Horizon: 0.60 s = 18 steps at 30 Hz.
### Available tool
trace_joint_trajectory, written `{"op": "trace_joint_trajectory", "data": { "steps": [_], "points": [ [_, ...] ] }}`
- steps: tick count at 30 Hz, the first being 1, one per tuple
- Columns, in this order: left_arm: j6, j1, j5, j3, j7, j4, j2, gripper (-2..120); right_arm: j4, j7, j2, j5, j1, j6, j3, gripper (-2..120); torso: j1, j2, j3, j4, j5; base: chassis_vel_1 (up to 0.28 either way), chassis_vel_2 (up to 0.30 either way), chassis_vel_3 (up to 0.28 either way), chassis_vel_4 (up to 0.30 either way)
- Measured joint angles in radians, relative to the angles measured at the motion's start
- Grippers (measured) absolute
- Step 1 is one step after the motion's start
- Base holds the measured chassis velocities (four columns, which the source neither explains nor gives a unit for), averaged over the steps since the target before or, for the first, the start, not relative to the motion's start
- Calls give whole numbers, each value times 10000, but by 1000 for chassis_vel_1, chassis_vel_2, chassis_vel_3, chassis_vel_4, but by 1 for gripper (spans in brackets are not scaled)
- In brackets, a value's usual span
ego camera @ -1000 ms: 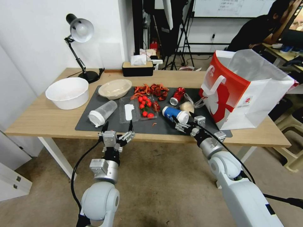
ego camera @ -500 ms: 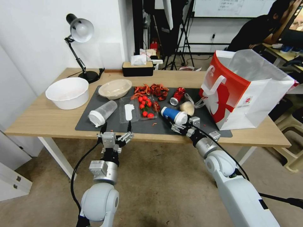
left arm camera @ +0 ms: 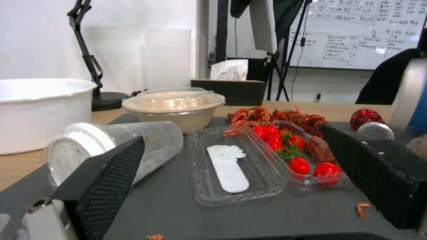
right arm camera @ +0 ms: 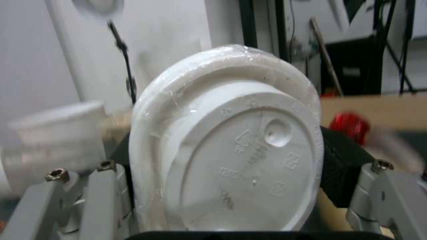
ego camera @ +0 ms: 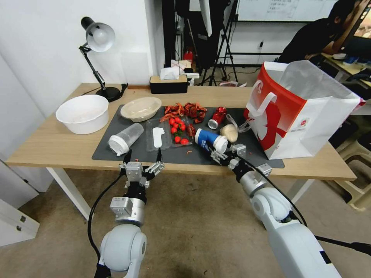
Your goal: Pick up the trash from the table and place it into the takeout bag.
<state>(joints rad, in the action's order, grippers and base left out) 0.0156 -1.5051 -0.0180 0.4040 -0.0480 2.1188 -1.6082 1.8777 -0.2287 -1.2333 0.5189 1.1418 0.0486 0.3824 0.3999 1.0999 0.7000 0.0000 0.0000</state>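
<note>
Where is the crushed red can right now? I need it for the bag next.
In the head view the crushed red can lies on the dark mat, right of centre, between the red food scraps and the takeout bag.

You've got 1 table (ego camera: 46, 144) w/ 1 grey mat (ego camera: 116, 146). Trash on it: 1 blue cup (ego camera: 208, 138), 1 red can (ego camera: 217, 117), 1 beige wad (ego camera: 231, 132), 1 clear cup (ego camera: 125, 138), 1 beige bowl (ego camera: 140, 108). Also 1 clear tray (ego camera: 158, 137), approx. 7 tomatoes (ego camera: 177, 129), 1 pile of red shells (ego camera: 185, 110). 1 bag (ego camera: 297, 112), 1 white tub (ego camera: 82, 113), 1 lamp (ego camera: 97, 46), 1 tissue box (ego camera: 168, 83). Grippers: 2, left (ego camera: 142, 155) & right (ego camera: 220, 151).
</note>
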Motion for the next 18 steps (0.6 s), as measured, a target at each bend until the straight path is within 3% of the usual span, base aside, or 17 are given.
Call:
{"op": "trace_joint_trajectory", "data": {
  "steps": [4,9,10,14,17,18],
  "points": [
    [-40,1,4,-20,-1,-6,0,99,749,315,121,405,-126,26,361,67,-1,0,0,-1,0,0,0,0,0],
    [-84,-12,23,-61,-2,-6,0,99,1665,1907,608,1194,-1163,330,1313,67,0,0,0,1,0,0,0,0,0],
    [-109,-26,33,-68,-2,-5,0,99,1651,2675,837,1341,-1737,470,1629,67,0,0,0,-1,0,0,0,0,0],
    [-149,-39,42,-76,-3,-9,1,99,1344,3538,1121,1631,-2491,675,2009,67,0,0,1,1,3,0,0,0,0],
    [-199,-35,52,-81,-3,-50,1,99,813,5072,1457,2005,-3383,1310,2367,67,1,0,1,0,1,0,0,0,0],
    [-199,-35,52,-81,-3,-50,1,99,813,5072,1457,2005,-3383,1310,2367,67,1,0,1,0,1,0,0,0,0]
  ]
}}
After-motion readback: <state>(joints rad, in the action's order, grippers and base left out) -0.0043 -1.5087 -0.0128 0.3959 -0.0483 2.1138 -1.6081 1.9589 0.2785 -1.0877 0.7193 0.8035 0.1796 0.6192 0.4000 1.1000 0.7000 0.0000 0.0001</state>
